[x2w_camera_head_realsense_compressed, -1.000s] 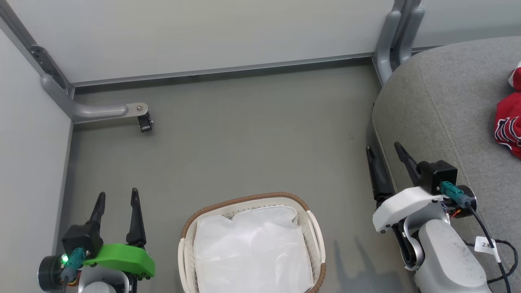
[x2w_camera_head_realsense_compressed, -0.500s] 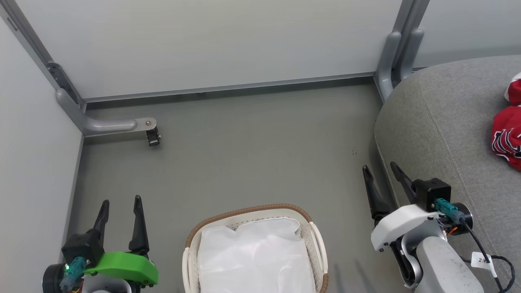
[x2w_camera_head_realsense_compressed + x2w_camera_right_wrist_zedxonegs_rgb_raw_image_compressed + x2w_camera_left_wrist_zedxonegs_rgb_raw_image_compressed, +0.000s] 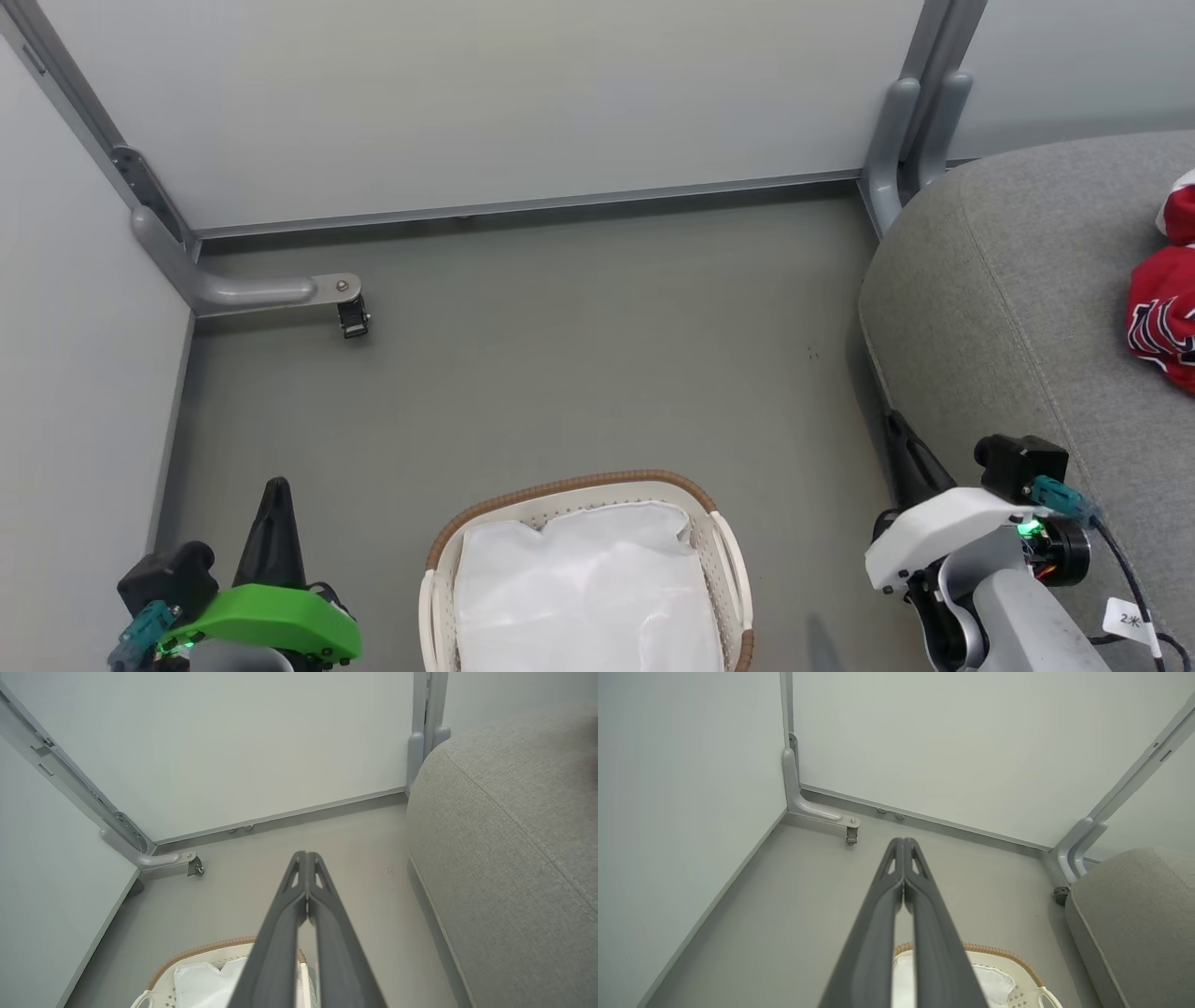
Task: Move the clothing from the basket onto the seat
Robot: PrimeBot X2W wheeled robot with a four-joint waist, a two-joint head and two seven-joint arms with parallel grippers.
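Now the red clothing (image 3: pixel 1160 313) lies on the grey seat (image 3: pixel 1008 308), well right of the laundry basket (image 3: pixel 569 484) with its white liner (image 3: pixel 583 588). The left gripper (image 3: pixel 276 487), left of the basket, and the right gripper (image 3: pixel 898 431), right of it, both have their fingers pressed together.

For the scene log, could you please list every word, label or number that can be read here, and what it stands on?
"2", then an unclear mark: on the white cable tag.
Black-and-white lettering on the red clothing lying on the seat: cut off at the edge, unreadable.
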